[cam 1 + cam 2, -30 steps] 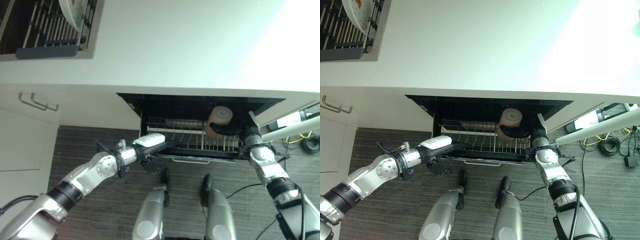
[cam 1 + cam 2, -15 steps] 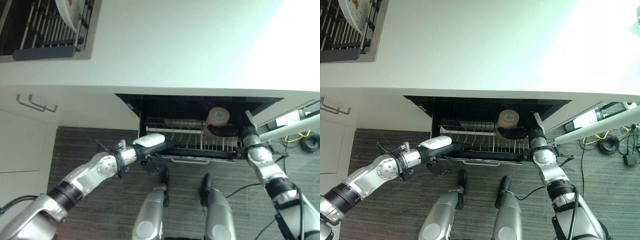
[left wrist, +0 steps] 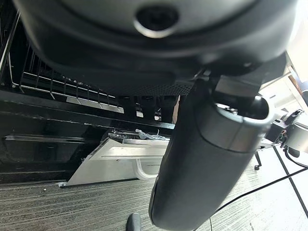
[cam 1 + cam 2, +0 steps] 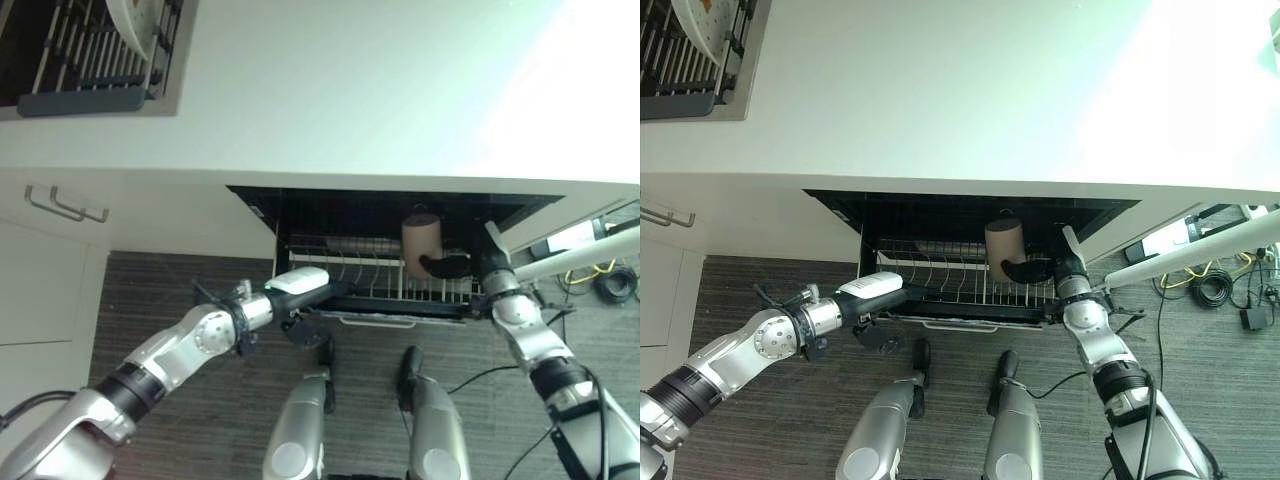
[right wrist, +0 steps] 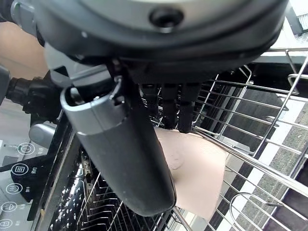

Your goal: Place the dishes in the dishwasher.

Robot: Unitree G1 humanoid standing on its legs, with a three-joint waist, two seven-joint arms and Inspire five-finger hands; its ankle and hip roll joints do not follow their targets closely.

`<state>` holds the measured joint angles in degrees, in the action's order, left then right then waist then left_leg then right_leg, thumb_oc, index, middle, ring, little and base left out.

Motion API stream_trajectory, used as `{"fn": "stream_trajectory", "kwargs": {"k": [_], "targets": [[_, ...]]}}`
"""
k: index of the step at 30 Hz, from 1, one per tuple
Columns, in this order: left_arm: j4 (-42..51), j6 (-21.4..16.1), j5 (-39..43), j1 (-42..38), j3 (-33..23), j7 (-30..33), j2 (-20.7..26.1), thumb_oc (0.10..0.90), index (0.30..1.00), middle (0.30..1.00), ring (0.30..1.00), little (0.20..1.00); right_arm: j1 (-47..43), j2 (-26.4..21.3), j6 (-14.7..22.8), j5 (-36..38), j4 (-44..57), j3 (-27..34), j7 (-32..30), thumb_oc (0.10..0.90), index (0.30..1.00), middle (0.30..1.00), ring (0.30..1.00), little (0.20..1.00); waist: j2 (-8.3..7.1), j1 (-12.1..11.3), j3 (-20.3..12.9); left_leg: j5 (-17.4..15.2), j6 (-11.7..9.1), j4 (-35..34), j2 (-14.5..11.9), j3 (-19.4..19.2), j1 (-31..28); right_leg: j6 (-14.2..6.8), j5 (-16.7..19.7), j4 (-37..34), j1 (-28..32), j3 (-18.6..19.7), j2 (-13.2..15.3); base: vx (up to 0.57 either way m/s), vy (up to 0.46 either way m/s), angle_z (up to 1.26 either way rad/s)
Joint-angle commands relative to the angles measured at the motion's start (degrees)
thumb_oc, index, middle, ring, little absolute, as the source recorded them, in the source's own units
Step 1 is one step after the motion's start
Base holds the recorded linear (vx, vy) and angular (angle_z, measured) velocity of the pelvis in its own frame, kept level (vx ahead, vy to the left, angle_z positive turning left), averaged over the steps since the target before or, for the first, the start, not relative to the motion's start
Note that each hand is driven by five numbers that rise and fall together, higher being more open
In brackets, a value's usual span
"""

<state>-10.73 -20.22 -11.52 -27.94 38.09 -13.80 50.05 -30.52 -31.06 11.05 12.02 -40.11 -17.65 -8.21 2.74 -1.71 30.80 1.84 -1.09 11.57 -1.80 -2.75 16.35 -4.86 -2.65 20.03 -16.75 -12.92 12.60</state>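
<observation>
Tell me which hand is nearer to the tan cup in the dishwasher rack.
Right. The right hand is on the tan cup, fingers and thumb open round it over the rack. The left hand is apart from it, at the rack's front left edge.

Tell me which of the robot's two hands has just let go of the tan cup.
The right hand has just let go of the tan cup in the dishwasher's wire rack. The left hand rests at the rack's front edge, with no dish.
</observation>
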Motion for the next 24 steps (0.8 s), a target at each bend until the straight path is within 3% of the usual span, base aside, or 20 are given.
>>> {"fn": "stream_trajectory", "kwargs": {"k": [1,11,24], "targets": [[4.5,-2.75,0.68,-0.21,-4.29,3.08,-2.35,0.8,0.9,0.9,0.9,0.9,4.24,-3.25,0.77,2.75,-0.26,2.57,-3.29,0.8,0.9,0.9,0.9,0.9,0.56,0.88,-1.0,-9.62,-0.93,5.62,-2.64,-1.37,-0.39,-4.21,-0.85,-2.85,1.07,4.1,0.62,0.0,0.0,0.0],[5.62,-2.19,-0.81,2.9,-6.11,3.46,-3.62,0.8,0.9,0.9,0.9,0.9,8.44,-2.0,9.87,3.49,10.69,6.67,-11.7,0.8,0.9,0.9,0.9,0.9,1.02,2.24,-1.0,-10.17,-0.98,5.62,-2.76,-2.17,-1.33,-4.27,-1.22,-2.85,1.65,4.39,0.85,0.0,0.018,-0.02],[6.89,-2.14,-2.42,7.27,-9.69,3.94,-4.01,0.8,0.9,0.9,0.9,0.9,15.68,1.03,17.15,8.53,22.33,9.57,-11.25,0.8,0.9,0.9,0.9,0.9,0.96,4.44,-1.1,-10.9,-1.02,5.62,-3.3,-4.0,-3.29,-4.13,-2.01,-2.85,3.08,4.51,1.0,-0.01,0.019,-0.03]]}}
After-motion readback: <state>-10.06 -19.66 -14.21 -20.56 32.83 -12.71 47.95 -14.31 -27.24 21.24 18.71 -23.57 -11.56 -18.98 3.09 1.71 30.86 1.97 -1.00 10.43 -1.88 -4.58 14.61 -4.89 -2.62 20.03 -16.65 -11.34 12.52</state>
